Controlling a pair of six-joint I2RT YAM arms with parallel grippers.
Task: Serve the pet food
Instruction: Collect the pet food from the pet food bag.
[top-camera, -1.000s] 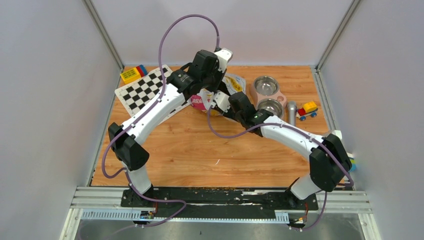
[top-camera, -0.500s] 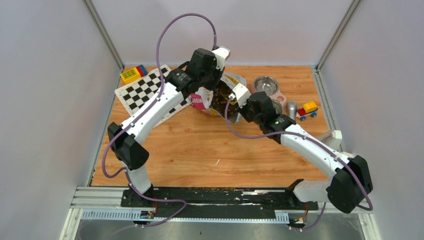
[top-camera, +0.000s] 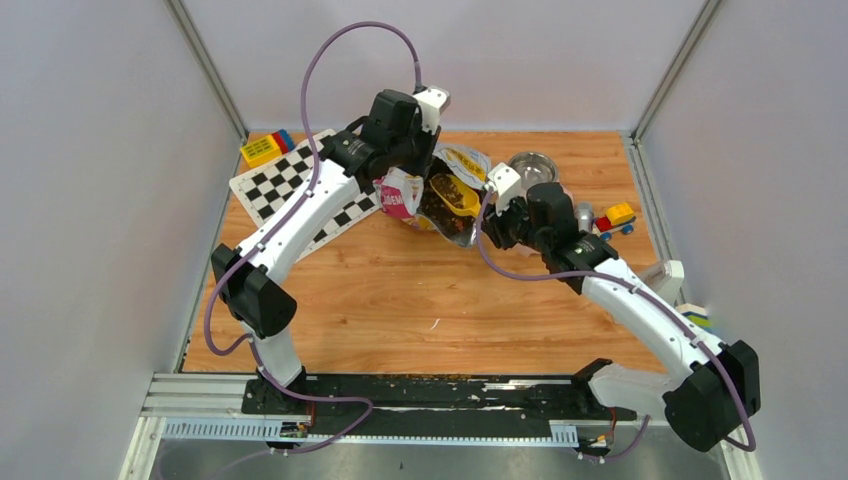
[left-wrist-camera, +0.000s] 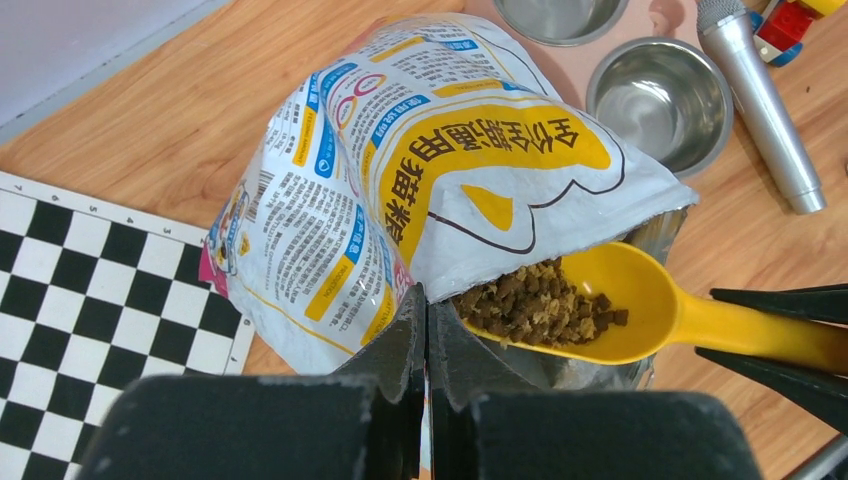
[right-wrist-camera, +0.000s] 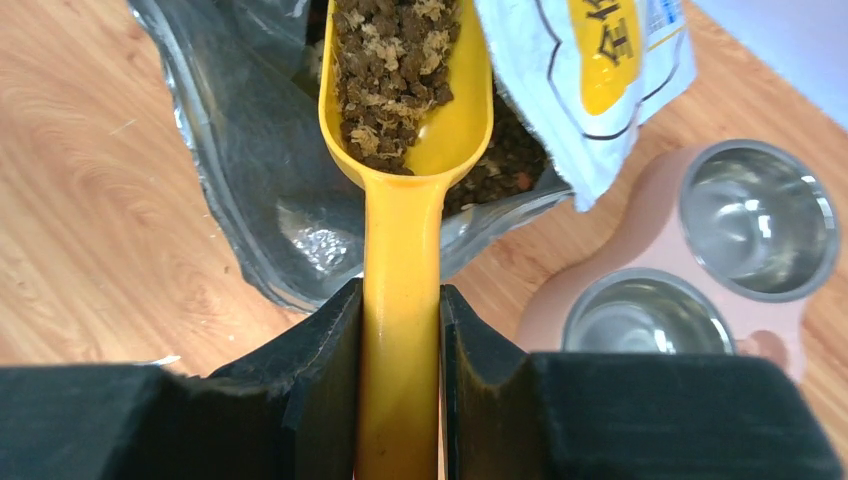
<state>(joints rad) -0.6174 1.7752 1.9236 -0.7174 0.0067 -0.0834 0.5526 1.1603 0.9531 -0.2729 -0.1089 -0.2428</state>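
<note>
Loaded scoop (right-wrist-camera: 402, 220), bowl (right-wrist-camera: 648, 318) next
My right gripper (right-wrist-camera: 400, 300), clamped on the scoop, has drawn pet food (right-wrist-camera: 390, 60) to the mouth of the far-edge bag (left-wrist-camera: 400, 180) my left gripper (left-wrist-camera: 425, 310) pinches.

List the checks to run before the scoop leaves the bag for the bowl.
1. Grip of right claw on scoop handle: ok, both fingers press it.
2. Load of pet food in scoop: ok, partly filled.
3. Scoop clear of bag: not ok, its head lies in the mouth under the flap.
4. Hold of left claw on bag edge: ok, shut on it.
5. Nearer steel bowl empty and uncovered: ok.
6. Scoop level enough not to spill: cannot tell.
</note>
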